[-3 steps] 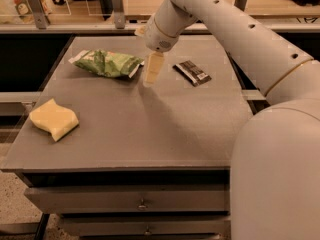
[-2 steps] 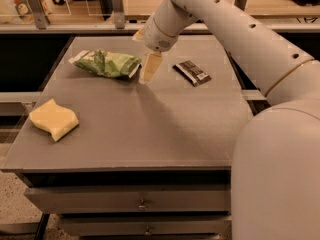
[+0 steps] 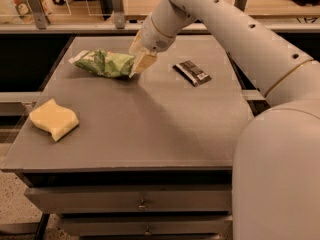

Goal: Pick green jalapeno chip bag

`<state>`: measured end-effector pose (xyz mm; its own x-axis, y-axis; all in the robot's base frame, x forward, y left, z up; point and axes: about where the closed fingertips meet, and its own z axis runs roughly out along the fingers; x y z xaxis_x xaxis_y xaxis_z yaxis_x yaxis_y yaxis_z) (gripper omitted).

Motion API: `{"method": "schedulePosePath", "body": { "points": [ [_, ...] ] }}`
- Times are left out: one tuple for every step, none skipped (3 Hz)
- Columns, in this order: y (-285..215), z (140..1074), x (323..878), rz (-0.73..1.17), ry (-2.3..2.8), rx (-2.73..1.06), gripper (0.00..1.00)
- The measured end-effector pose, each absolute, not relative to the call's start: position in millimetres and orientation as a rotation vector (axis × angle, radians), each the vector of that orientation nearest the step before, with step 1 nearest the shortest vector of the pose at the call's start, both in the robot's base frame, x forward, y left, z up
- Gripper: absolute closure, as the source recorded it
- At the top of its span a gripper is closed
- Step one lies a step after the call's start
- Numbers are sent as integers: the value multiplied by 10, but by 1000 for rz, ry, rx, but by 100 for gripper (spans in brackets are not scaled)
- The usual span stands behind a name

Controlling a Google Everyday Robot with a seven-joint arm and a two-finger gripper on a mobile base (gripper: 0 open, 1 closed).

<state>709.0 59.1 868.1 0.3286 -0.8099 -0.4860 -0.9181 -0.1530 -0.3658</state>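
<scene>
I am holding my gripper (image 3: 142, 64) at the nearest end of the green jalapeno chip bag (image 3: 104, 63) for grasping, though I cannot tell its width.

At table's 11 o'clock: crinkled green snack bag (image 3: 104, 64), glossy film, creased, with white sealed ends. At bag's 3 o'clock end: cream plastic-looking gripper (image 3: 140, 64), smooth, low sheen (contact with film unclear). White robot arm (image 3: 240, 31): smooth moulded shell, soft satin shine. Grey rectangular table (image 3: 150, 129): matt, even top. At 8 o'clock: yellow wavy sponge (image 3: 53, 119), matt, foam-like. At 1 o'clock: small dark flat wrapper (image 3: 192, 72), slick, faintly shiny. Grey drawer fronts (image 3: 100, 200): matt, with small metal-looking knobs.
</scene>
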Motion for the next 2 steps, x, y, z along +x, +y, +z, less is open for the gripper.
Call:
{"method": "schedulePosePath", "body": {
  "points": [
    [636, 8666, 7054, 251, 1502, -1993, 43],
    [650, 8671, 7039, 257, 1493, -1994, 40]
  ]
}}
